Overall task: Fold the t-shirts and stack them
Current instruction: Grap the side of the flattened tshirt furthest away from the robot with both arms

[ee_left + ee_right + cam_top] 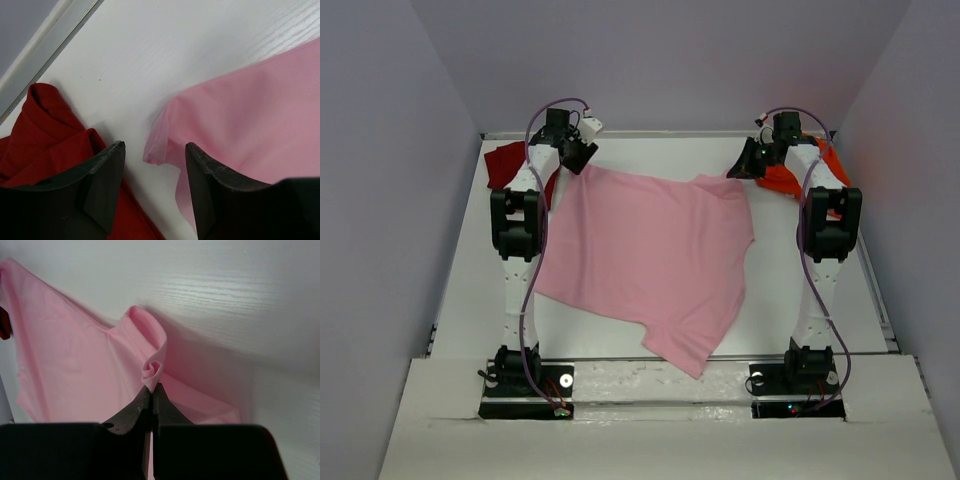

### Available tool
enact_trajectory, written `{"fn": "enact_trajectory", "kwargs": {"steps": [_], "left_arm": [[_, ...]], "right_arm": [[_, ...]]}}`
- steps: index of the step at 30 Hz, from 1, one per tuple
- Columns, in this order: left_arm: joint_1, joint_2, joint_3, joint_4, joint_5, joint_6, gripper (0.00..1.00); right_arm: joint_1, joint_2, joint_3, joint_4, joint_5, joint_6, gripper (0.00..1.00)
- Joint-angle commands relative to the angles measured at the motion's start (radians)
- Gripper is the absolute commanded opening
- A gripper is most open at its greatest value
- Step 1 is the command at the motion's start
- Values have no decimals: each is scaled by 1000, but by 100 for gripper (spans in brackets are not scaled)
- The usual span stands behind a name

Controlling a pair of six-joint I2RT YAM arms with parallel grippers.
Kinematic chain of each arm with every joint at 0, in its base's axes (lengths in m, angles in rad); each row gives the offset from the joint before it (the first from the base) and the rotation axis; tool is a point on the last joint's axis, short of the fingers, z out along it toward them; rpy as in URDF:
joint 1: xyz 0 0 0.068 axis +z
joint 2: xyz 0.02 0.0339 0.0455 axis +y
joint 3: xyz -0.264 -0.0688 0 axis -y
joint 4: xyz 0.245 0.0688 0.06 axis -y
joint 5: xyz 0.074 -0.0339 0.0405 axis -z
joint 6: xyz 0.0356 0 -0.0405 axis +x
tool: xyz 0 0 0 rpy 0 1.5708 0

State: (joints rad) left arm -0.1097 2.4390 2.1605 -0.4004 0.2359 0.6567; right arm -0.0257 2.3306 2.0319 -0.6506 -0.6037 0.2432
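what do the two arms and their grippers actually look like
Both are alike. The left arm and right arm have white links joined by chunky black joint blocks, on black bases. A thin purple cable loops along each arm. The left gripper and right gripper have matte black, wedge-shaped fingers that taper to the tips. No markings are readable.

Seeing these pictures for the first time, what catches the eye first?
The light pink t-shirt lies spread over the middle of the table. The right arm holds a fold at the shirt's far edge in shut jaws; the left arm has open jaws over another corner.
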Motion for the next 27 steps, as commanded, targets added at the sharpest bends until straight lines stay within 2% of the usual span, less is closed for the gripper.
{"fn": "enact_trajectory", "kwargs": {"steps": [1,4,5,7,11,15,17,19,22,27], "left_arm": [[-1,-17,32,-6,28,-9,63],[-1,5,44,-9,14,-8,52],[-1,8,47,-9,14,-9,42],[-1,9,47,-9,17,-6,32],[4,17,48,-6,16,-6,26],[5,14,41,-8,14,-8,32],[5,11,38,-11,28,-3,19],[5,12,44,-8,2,-14,0],[4,6,45,-3,-32,-19,0],[-8,-43,7,81,-214,-43,0]], "right_arm": [[-8,1,42,11,-18,2,0],[-8,-1,42,11,-16,1,0],[-8,-1,40,11,-18,1,0],[-8,1,40,11,-19,1,0],[-8,4,47,11,-18,1,0],[-8,9,56,11,-22,5,0],[-8,9,57,11,-22,5,0],[-8,9,57,11,-21,5,0],[-8,6,51,11,-21,5,0],[-8,-14,34,12,-24,2,0]]}}
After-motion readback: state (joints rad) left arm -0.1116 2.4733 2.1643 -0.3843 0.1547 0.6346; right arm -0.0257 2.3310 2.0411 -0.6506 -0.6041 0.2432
